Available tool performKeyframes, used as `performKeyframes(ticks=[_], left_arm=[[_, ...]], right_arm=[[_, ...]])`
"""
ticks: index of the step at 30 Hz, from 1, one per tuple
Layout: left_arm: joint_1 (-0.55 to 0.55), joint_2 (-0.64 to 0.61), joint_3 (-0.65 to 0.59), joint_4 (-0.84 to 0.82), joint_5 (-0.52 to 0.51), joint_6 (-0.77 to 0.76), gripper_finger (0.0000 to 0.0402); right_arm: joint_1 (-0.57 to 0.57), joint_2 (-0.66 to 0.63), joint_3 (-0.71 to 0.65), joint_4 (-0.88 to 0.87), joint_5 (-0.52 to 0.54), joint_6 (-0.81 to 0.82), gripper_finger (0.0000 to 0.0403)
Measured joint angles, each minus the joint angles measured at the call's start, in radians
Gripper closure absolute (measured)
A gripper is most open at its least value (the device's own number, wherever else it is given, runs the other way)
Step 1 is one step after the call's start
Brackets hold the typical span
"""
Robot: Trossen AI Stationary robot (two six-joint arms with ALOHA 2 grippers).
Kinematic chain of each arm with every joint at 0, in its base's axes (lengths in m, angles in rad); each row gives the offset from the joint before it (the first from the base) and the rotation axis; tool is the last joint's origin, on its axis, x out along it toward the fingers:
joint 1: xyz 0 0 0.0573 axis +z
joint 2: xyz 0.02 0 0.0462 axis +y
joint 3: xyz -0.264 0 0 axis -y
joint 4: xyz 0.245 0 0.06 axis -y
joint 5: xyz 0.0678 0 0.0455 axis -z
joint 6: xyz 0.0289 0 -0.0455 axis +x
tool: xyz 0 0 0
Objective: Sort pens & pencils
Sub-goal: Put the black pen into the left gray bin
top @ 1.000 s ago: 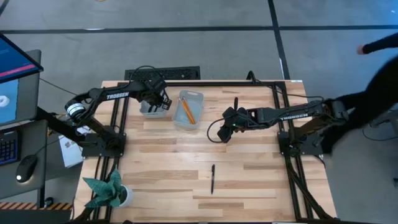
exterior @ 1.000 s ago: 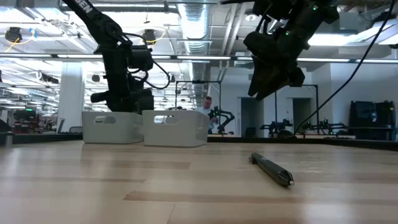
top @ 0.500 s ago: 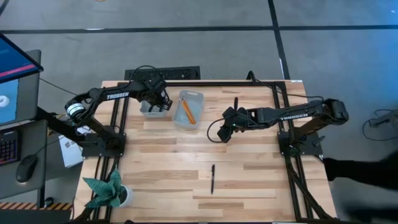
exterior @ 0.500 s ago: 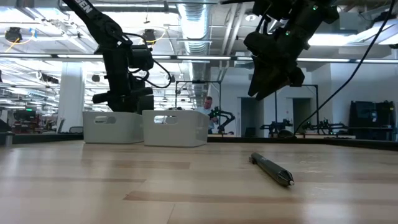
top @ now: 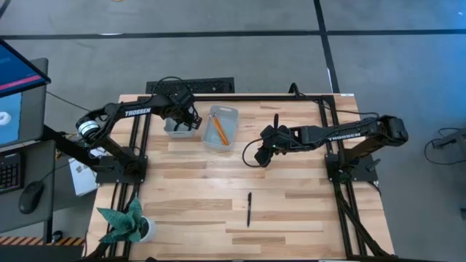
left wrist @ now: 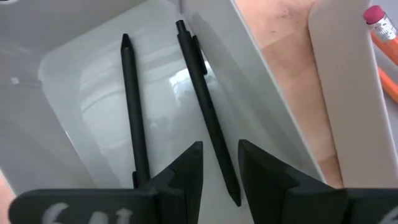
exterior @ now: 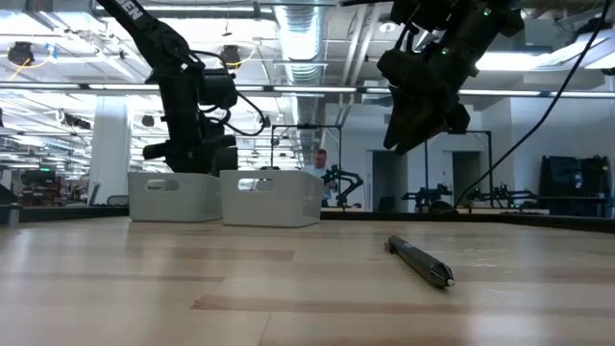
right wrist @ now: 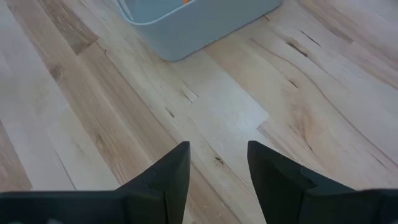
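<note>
A: Start at the left pincer (left wrist: 219,163). We see it over the left white bin (top: 177,128), fingers parted by a narrow gap, gripping nothing.

B: Confirmed. Two black pens (left wrist: 202,93) lie side by side on that bin's floor; the fingers cut off the left one's near end. From above, the arm hides most of the bin.

A: The right pincer (right wrist: 217,163) hangs above bare table (top: 291,211), fingers apart and empty, near the right bin (top: 220,129).

B: We see orange pencils (top: 218,129) in that bin; we cannot count them reliably. One pink eraser end (left wrist: 377,17) shows in the left wrist view.

A: The third pen (top: 248,208) lies alone toward the table's front edge, well apart from both bins, open wood on every side.
</note>
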Motion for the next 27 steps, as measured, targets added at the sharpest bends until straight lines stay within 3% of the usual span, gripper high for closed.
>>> performKeyframes(ticks=[8, 17, 27], left_arm=[[0.000, -0.058, 0.000, 0.000, -0.005, 0.000, 0.0308], [-0.003, -0.291, 0.000, 0.000, -0.033, -0.012, 0.0308], [-0.092, -0.531, 0.000, 0.045, 0.100, -0.034, 0.0308]], right_arm=[[0.000, 0.000, 0.000, 0.000, 0.000, 0.000, 0.0221], [0.000, 0.000, 0.000, 0.002, 0.000, 0.000, 0.0221], [0.000, 0.000, 0.000, 0.010, -0.116, 0.017, 0.0221]])
